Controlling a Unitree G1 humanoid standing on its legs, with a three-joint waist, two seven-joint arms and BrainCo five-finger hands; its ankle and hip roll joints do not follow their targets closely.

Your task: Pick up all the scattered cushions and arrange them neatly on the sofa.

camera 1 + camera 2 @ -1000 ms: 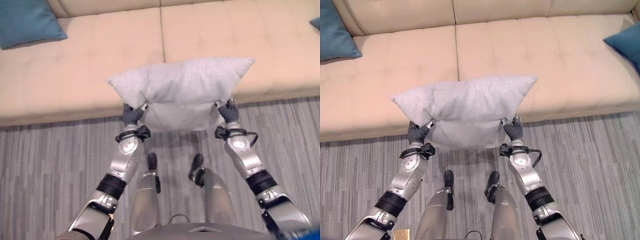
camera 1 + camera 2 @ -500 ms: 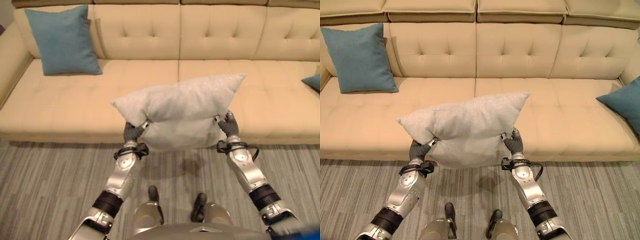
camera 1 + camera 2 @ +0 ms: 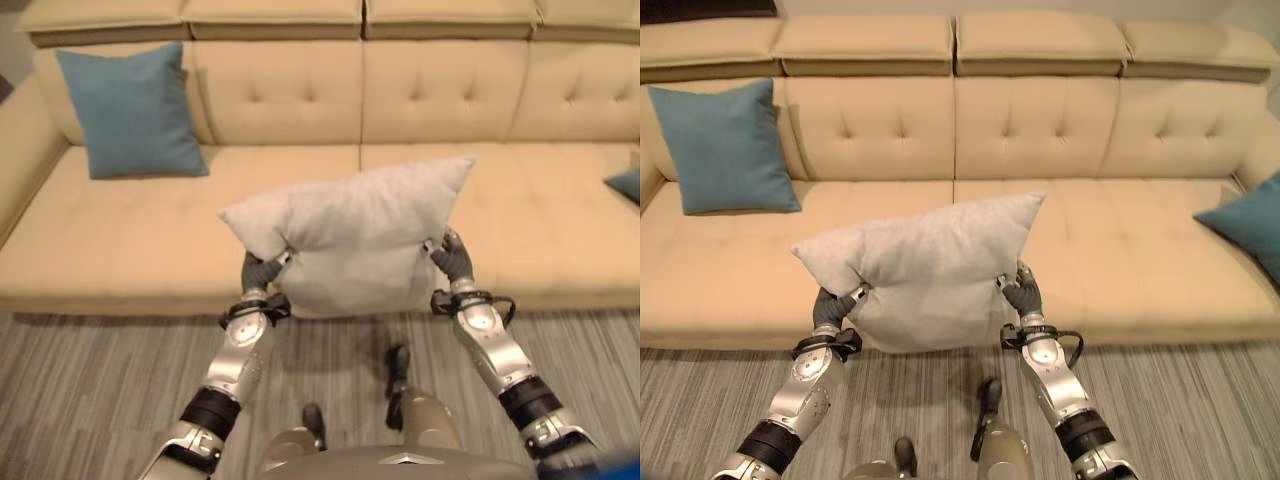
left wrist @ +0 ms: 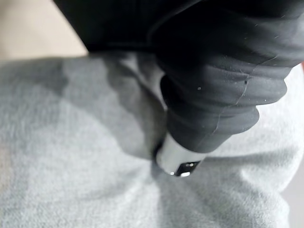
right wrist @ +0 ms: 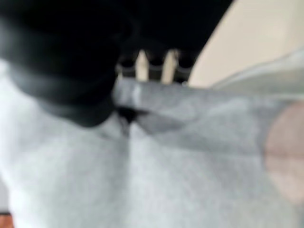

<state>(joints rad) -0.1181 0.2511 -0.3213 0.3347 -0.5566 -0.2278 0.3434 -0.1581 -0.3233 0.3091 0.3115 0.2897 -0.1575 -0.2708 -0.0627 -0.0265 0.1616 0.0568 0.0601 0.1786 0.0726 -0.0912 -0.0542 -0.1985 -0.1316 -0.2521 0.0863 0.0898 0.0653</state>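
**Grey cushion held up in both hands before the sofa**

The light grey cushion (image 3: 925,268) is off the floor, carried between the two hands above the front edge of the beige sofa (image 3: 1110,250). It hangs at a tilt, its upper corner on the robot's right standing higher than the one on the left, and its lower edge sags between the two grips.

The left hand (image 3: 830,309) grips the cushion's lower left part; in the left wrist view its thumb (image 4: 178,159) presses into the fabric, which puckers around the tip, so the hand is closed on the cushion. The right hand (image 3: 1021,294) holds the lower right edge; in the right wrist view its fingers (image 5: 152,64) curl over a fold of the grey cloth, pinching it.

On the sofa seat, a teal cushion (image 3: 133,110) leans upright against the tufted backrest at the left end, just beside the armrest. A second teal cushion (image 3: 1245,225) sits at the sofa's right end, partly cut off by the edge of the view. The middle of the seat behind the grey cushion is bare. A grey striped carpet (image 3: 90,390) covers the floor in front of the sofa.
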